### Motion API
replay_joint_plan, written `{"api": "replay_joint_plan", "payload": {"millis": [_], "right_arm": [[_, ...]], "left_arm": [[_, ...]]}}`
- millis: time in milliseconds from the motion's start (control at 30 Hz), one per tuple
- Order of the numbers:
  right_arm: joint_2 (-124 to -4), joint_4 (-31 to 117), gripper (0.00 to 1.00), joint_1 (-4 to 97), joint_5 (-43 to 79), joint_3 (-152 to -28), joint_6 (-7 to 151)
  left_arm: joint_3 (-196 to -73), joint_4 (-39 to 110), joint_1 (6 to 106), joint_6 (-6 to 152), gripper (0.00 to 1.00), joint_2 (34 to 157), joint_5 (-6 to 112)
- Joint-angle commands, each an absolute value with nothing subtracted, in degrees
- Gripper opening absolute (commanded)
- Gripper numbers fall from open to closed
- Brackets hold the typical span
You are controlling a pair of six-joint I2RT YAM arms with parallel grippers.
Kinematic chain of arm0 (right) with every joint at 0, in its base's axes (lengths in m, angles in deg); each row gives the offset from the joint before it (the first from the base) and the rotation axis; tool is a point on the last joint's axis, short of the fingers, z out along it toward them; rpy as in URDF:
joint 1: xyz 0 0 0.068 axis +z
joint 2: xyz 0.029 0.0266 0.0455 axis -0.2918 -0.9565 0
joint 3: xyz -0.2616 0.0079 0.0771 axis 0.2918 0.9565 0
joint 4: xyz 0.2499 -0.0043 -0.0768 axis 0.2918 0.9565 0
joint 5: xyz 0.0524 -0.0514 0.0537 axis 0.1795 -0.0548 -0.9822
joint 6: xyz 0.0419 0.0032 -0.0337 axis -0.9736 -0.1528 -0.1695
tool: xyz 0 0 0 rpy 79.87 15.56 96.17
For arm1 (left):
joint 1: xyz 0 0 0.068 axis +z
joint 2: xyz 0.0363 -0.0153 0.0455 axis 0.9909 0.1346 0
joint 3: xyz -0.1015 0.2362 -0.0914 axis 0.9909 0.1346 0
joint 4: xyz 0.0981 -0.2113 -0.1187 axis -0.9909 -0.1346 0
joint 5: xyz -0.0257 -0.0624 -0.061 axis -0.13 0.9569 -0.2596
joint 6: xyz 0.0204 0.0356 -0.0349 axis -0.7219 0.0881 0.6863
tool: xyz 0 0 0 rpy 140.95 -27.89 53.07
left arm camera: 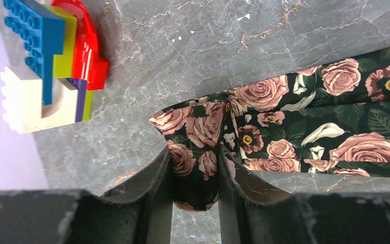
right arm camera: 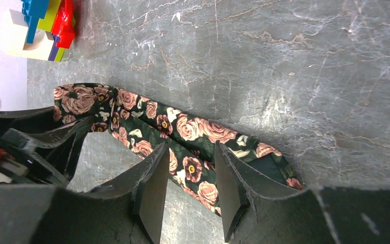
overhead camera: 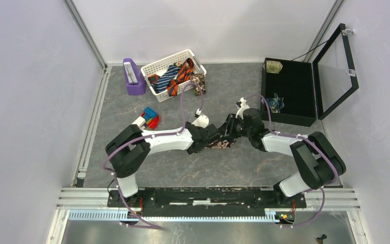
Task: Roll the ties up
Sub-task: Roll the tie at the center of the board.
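A floral tie (overhead camera: 222,145) lies mid-table (overhead camera: 208,170) on grey marbled top. A basket (overhead camera: 163,60), purple holder (overhead camera: 133,77) and blocks (overhead camera: 147,118) sit far left. A black case (overhead camera: 297,81) sits far right.

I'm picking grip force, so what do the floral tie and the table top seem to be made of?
The floral tie looks like thin printed fabric, possibly silk or polyester, fairly matte; it folds and bunches limply. The table top looks like a hard, smooth grey marble-pattern surface, maybe laminate or vinyl, judging by its flat printed-looking veins.

Left arm (overhead camera: 162,141), right arm (overhead camera: 284,143) reach inward; left fingers (left arm camera: 152,203) pinch tie (left arm camera: 284,132); right fingers (right arm camera: 151,198) apart.
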State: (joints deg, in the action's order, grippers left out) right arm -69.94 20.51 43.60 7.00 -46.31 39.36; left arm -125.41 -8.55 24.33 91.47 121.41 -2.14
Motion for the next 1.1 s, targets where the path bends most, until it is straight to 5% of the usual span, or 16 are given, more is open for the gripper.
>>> {"api": "replay_joint_plan", "payload": {"millis": [0, 300, 1067], "right_arm": [[-67.3, 19.5, 0.45, 42.2, 6.0, -45.5, 40.9], [-65.0, 20.7, 0.45, 38.8, 5.2, -44.3, 41.8], [-62.4, 22.2, 0.45, 37.2, 4.4, -44.3, 42.1]], "left_arm": [[-129.7, -15.2, 22.7, 94.8, 0.25, 125.7, -9.2], [-133.5, -15.9, 21.1, 94.7, 0.28, 133.2, -8.2], [-136.6, -12.6, 19.6, 91.3, 0.62, 131.4, 2.3]]}}
